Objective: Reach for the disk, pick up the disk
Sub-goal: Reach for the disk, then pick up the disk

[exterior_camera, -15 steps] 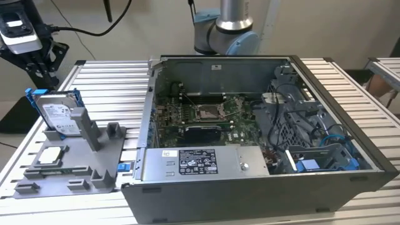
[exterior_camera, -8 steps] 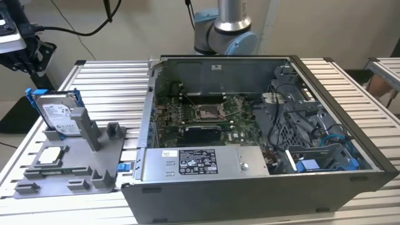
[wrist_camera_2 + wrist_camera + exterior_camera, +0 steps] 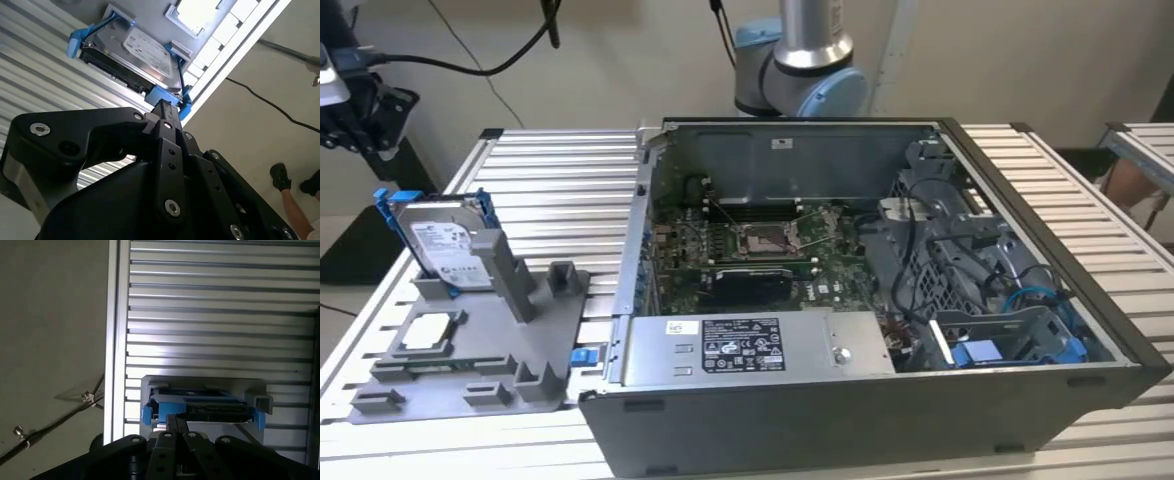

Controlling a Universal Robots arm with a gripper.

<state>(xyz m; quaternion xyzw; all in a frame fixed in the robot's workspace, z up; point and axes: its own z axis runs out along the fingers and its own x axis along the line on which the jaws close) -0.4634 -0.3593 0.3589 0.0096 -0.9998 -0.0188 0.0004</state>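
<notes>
The arm [image 3: 801, 70] rises at the upper middle of the exterior view; in both wrist views the black hand [image 3: 162, 107] [image 3: 175, 420] has its fingertips pressed together.

Disk [image 3: 438, 243] on desk: white label, black print, too small to read. Power supply [image 3: 854, 342] in computer case [image 3: 854, 425]: white sticker, black label, both illegible.

In the exterior view you lose the lower end of the disk [image 3: 438, 238] behind the grey holder [image 3: 507, 280], and the arm [image 3: 807, 50] runs off the top edge. In the second wrist view the gripper [image 3: 163, 107] covers one corner of the disk (label print too small to read).
</notes>
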